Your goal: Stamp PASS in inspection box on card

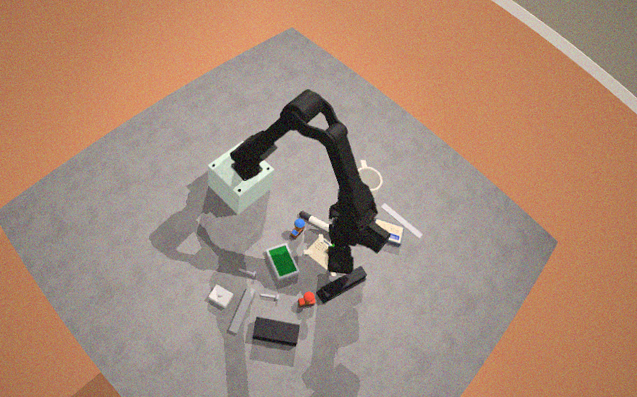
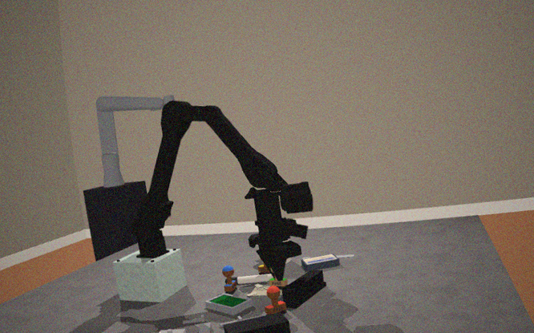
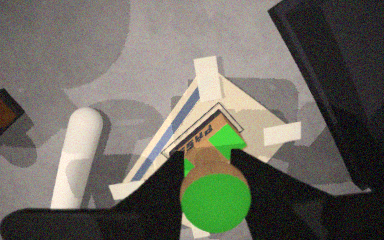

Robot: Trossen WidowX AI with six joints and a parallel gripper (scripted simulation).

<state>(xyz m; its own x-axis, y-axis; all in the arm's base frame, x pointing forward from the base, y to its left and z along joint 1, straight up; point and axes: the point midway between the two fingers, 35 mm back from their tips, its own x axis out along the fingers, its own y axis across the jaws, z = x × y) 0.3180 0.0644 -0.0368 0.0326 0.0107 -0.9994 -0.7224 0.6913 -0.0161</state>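
Note:
My gripper [image 2: 279, 276] [image 3: 207, 157] points down and is shut on the PASS stamp [image 3: 215, 202] [image 2: 277, 283], brown with a green knob. The stamp is upright over the taped card [image 1: 317, 251] [image 2: 257, 290] [image 3: 252, 107]. In the wrist view two outlined edges of the inspection box [image 3: 190, 128] show just beyond the stamp's base; the stamp hides the rest. Whether the base touches the card cannot be told, and any print under it is hidden. The green ink pad [image 1: 282, 260] [image 2: 228, 301] lies in its grey tray, left of the card in the top view.
A blue-knobbed stamp [image 1: 299, 226] [image 2: 227, 277] and a white marker [image 1: 318, 223] [image 3: 80, 155] are near the card. A black block [image 1: 340, 284] [image 3: 325, 75] lies close on the other side. A red-knobbed stamp [image 1: 307, 299], a second black block [image 1: 276, 330] and a mug [image 1: 371, 178] stand around.

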